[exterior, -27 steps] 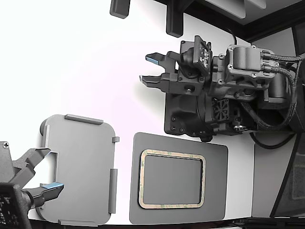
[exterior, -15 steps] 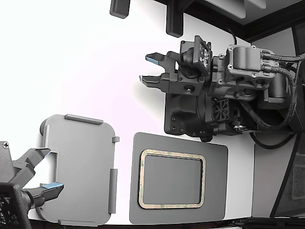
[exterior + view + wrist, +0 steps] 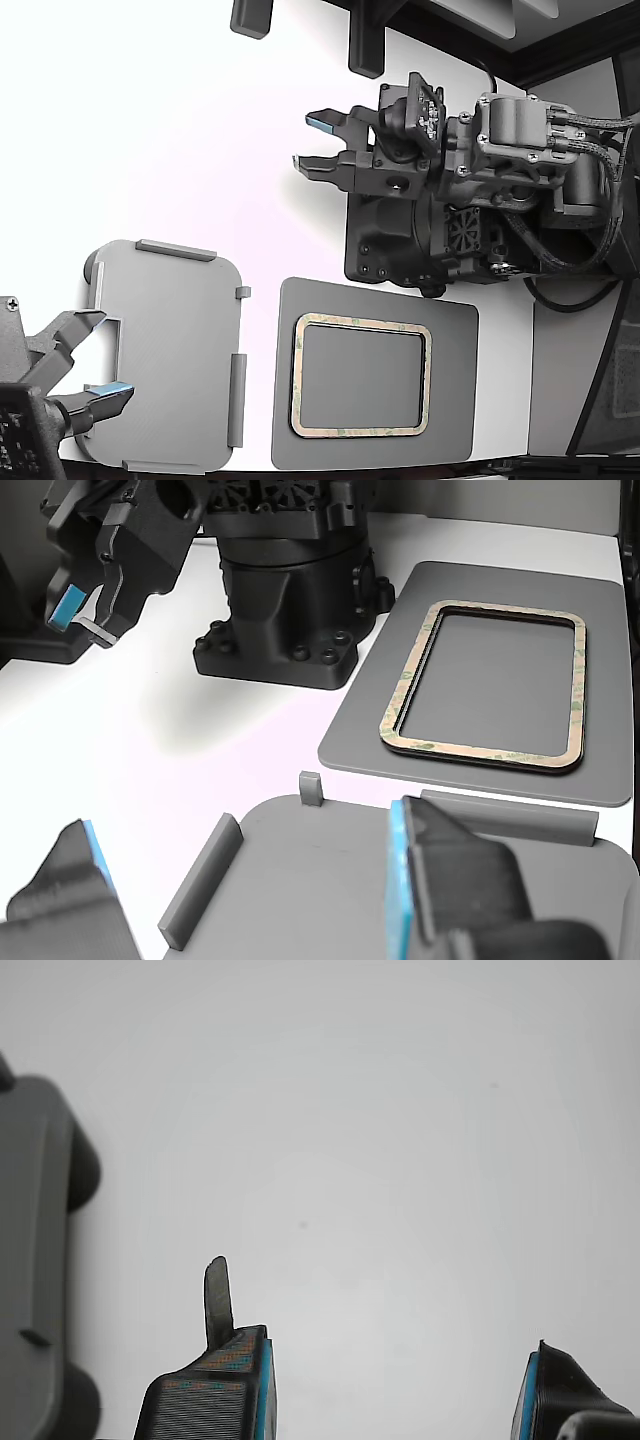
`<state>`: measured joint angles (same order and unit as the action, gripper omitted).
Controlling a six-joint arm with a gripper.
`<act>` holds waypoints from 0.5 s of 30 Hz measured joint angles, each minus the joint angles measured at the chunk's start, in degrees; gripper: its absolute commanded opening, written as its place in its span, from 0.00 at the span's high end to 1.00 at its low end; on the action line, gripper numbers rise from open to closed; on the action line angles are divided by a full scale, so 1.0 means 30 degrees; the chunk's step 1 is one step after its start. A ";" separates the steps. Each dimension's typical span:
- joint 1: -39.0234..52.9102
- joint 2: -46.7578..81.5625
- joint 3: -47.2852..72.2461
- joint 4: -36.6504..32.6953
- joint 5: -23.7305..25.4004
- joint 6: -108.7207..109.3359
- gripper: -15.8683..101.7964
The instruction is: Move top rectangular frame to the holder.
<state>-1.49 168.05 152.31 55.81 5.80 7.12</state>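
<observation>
The top rectangular frame (image 3: 360,323) (image 3: 480,748) lies flat on a dark grey pad (image 3: 450,335) (image 3: 500,575), near the lower edge of the exterior view. Its tan, green-mottled rim rings a dark centre. In the other view the rim's near edge looks double-layered, as if one frame sits on another. To the exterior view's left of the pad, just apart from it, the light grey holder (image 3: 170,340) (image 3: 300,880) rests on the white surface (image 3: 150,120), with its raised tabs along the edges. The second arm (image 3: 30,420) reaches in over the holder's outer edge.

My jaws are spread wide and hold nothing. My fingers (image 3: 320,122) (image 3: 215,1390) (image 3: 70,605) hang over bare surface, well apart from the frame and pointing toward the exterior view's left. A thin grey sliver (image 3: 216,1300) sticks up from one fingertip. In my wrist view, the holder's rounded end (image 3: 30,1260) shows at the edge.
</observation>
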 measured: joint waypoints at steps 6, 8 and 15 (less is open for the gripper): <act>0.0000 0.0000 0.0000 0.0029 0.0293 0.0059 0.02; 0.0000 0.0000 -0.0264 0.0029 0.0029 -0.0146 0.05; 0.0000 -0.1201 -0.1699 -0.0088 -0.0381 -0.0527 0.02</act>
<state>-1.49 164.44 147.22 55.55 4.66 5.54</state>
